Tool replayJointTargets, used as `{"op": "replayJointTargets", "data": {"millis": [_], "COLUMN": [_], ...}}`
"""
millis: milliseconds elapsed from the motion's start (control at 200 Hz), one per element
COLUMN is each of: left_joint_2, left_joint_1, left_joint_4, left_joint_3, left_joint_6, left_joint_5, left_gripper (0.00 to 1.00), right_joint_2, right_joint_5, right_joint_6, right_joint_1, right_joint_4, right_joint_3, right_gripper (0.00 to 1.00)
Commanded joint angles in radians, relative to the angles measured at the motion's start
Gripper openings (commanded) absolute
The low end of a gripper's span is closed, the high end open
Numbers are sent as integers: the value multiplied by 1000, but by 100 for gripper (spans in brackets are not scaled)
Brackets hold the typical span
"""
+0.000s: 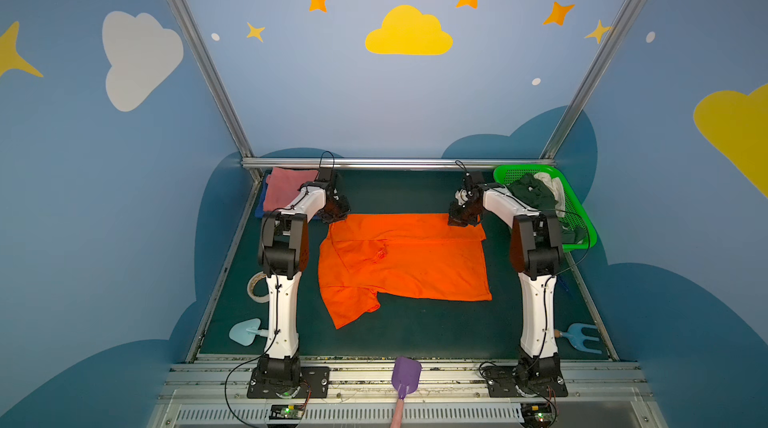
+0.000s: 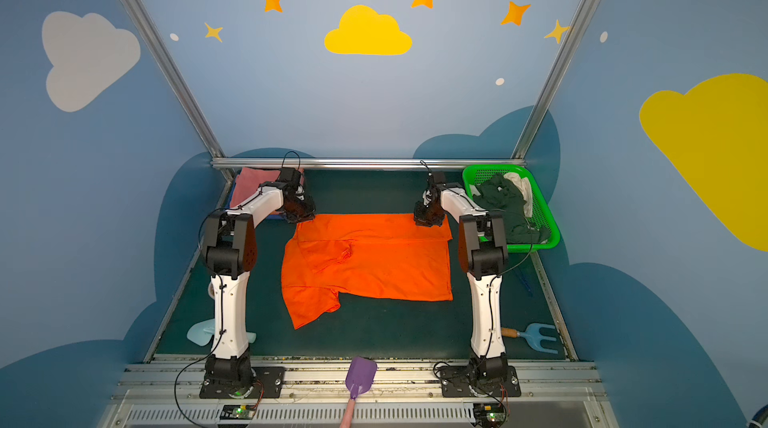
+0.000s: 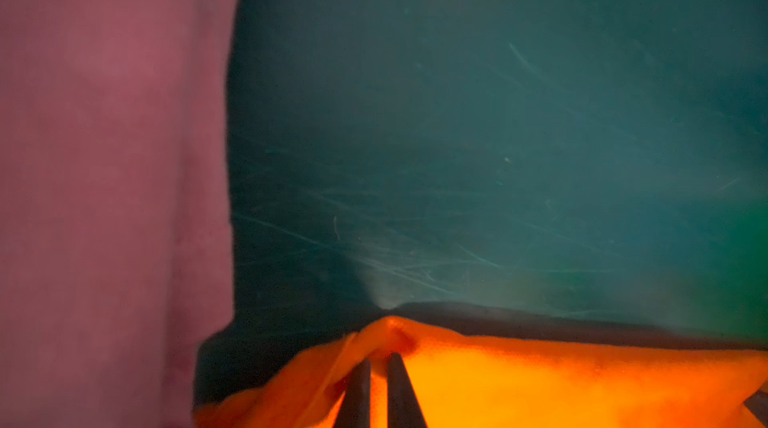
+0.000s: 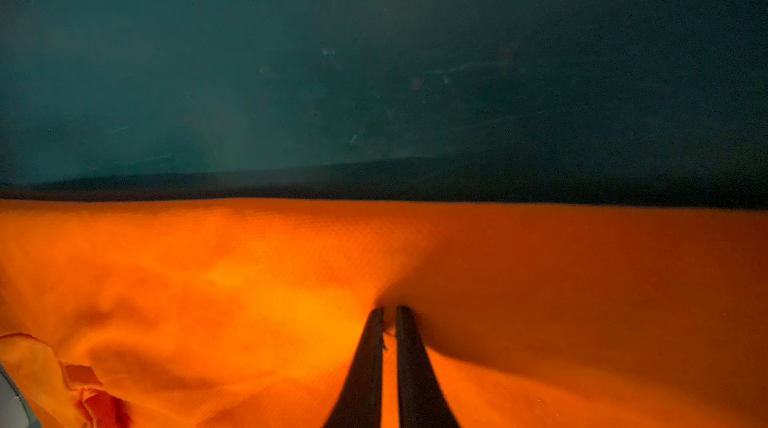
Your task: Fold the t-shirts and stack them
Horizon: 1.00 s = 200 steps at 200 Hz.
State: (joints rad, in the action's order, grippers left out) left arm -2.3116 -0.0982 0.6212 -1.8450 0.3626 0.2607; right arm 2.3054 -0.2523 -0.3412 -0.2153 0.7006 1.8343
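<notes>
Left tool [image 3: 379, 359] and right tool [image 4: 389, 309], each slightly open at the far edge of the orange t-shirt [image 1: 415, 263], should lift away together, leaving it flat.

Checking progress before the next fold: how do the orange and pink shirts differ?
The orange shirt lies spread out in the middle, one sleeve sticking out; the pink shirt sits folded small in the far left corner. The left gripper and right gripper are slightly open at the orange shirt's far edge; neither holds the pink shirt. Both are plain cloth.
</notes>
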Motion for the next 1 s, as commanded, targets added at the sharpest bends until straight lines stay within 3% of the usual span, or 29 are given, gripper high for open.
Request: {"op": "replayJointTargets", "data": {"millis": [0, 240, 436, 586, 716, 996], "left_joint_2": [42, 334, 699, 954, 1123, 1319], "left_joint_1": [3, -12, -48, -102, -170, -330], "left_joint_4": [29, 3, -60, -33, 78, 198], "left_joint_3": [-8, 108, 404, 653, 823, 1100], "left_joint_6": [-15, -25, 33, 134, 240, 453], "left_joint_5": [24, 22, -93, -184, -284, -301], "left_gripper": [15, 29, 39, 53, 54, 54], "right_joint_2": [-2, -241, -529, -737, -906, -1109], "right_joint_5": [-9, -33, 13, 53, 114, 146], "right_joint_6": [8, 20, 7, -29, -61, -128], "right_joint_1": [7, 6, 5, 4, -5, -14], "right_joint_4": [37, -11, -63, -87, -70, -38], "right_joint_3": [3, -117, -354, -558, -734, -987], "right_gripper": [17, 27, 33, 33, 35, 40]}}
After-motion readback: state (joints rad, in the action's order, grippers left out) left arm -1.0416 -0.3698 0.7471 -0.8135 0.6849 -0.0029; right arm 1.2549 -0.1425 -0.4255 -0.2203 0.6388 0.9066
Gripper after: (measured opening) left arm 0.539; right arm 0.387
